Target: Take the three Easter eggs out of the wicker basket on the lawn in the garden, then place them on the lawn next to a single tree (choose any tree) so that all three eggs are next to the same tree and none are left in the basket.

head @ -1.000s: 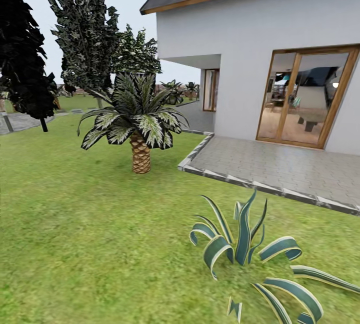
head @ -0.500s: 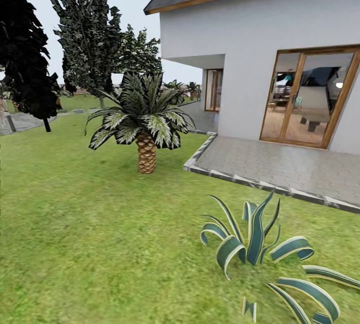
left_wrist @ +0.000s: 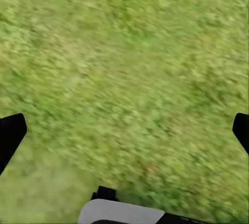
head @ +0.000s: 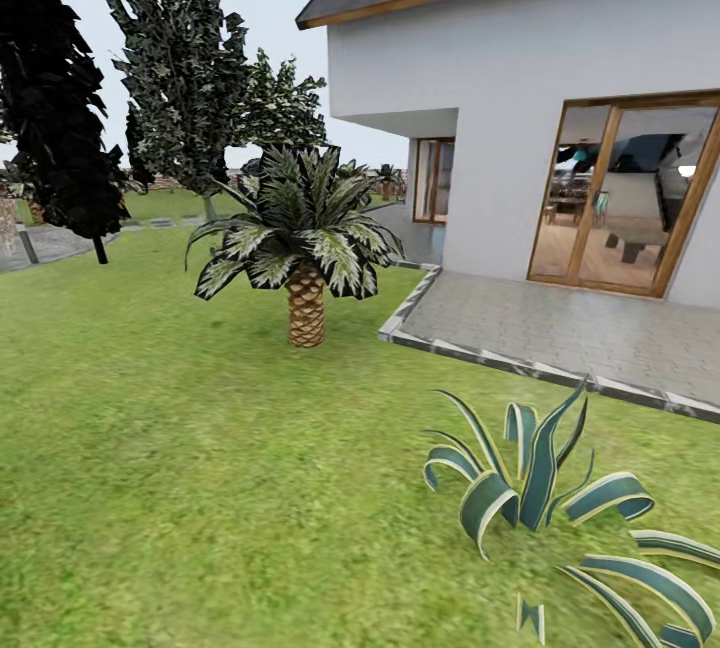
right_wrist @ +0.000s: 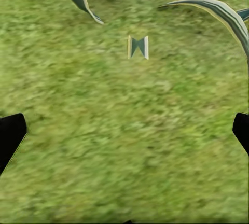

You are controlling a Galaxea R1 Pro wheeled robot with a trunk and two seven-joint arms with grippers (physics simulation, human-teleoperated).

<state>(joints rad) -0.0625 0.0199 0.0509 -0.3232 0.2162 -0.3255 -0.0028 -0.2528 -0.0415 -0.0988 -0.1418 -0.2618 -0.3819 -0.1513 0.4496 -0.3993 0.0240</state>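
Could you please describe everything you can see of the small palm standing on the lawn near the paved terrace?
The small palm stands upright on the lawn, just off the corner of the paved terrace beside the house. Its short, stout trunk looks tan and scaly, with a cross-hatched pattern. A dense crown of drooping fronds, dark green with pale streaks, spreads wider than the trunk is tall. Only grass touches its base; taller dark trees stand behind it.

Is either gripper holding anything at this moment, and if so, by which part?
Nothing is held. The left gripper and right gripper are both open, with only lawn between the fingertips.
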